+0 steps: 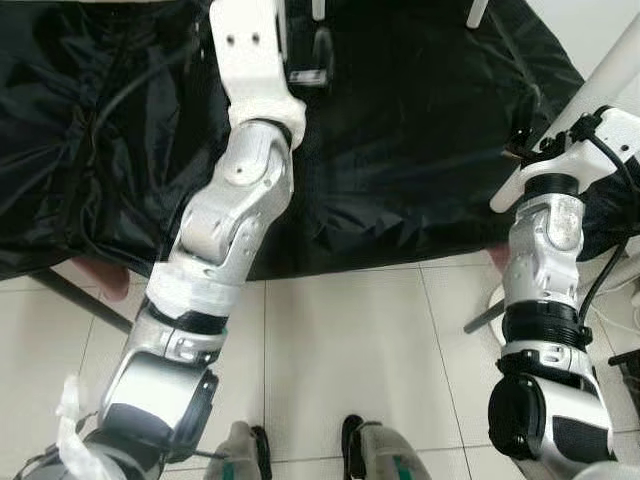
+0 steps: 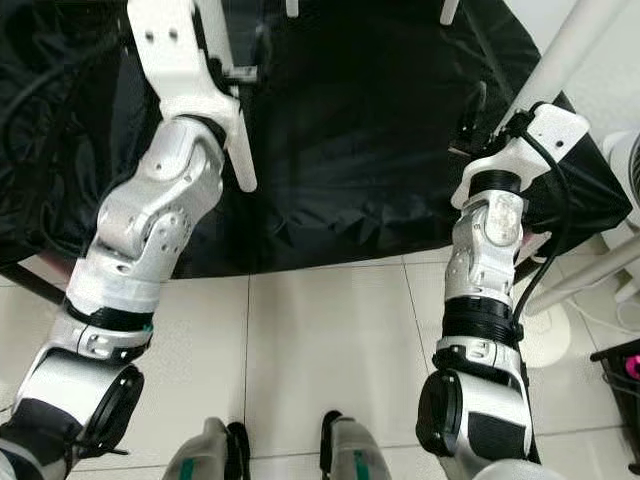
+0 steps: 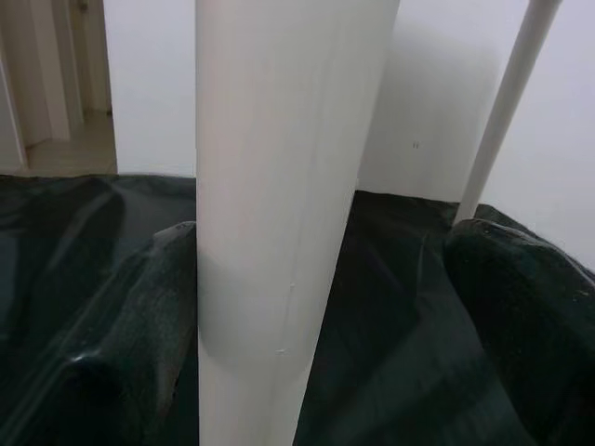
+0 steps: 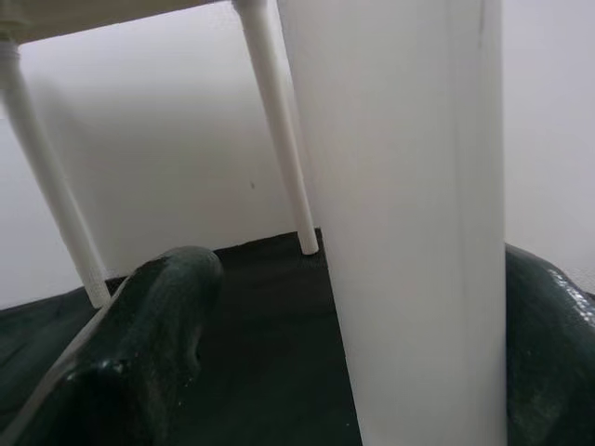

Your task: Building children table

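White walls and pale floor tiles [image 1: 340, 340] frame a black sheet [image 1: 420, 150] spread over a work table, and on it stands a white children's table whose legs are smooth, round, plain white tubes. In the left wrist view one leg [image 3: 288, 214] rises upright between the left gripper [image 3: 316, 307] fingers: one black finger [image 3: 130, 334] lies against the tube, the other [image 3: 530, 316] stands apart from it, so the fingers are spread around the leg and not clamped. In the right wrist view a second leg [image 4: 409, 214] stands between the right gripper [image 4: 353, 344] fingers, the far finger [image 4: 548, 344] just beside or touching it, the near one [image 4: 139, 344] well apart; these fingers too are open around the tube. Behind it two more legs [image 4: 279, 121] meet the tabletop's [image 4: 84, 14] underside and rest on the sheet near the wall. From the head, the silver left arm [image 1: 220, 230] reaches forward over the sheet and the right arm [image 2: 485, 270] reaches to the slanting white leg [image 2: 560, 60] at the sheet's right edge. The sheet's near edge ends at the work table's edge, above the tiles just ahead of the robot's feet [image 1: 300, 450], with bare tile between the arms; a white fan base [image 2: 545, 340] and cables [image 2: 600, 320] crowd the right side.
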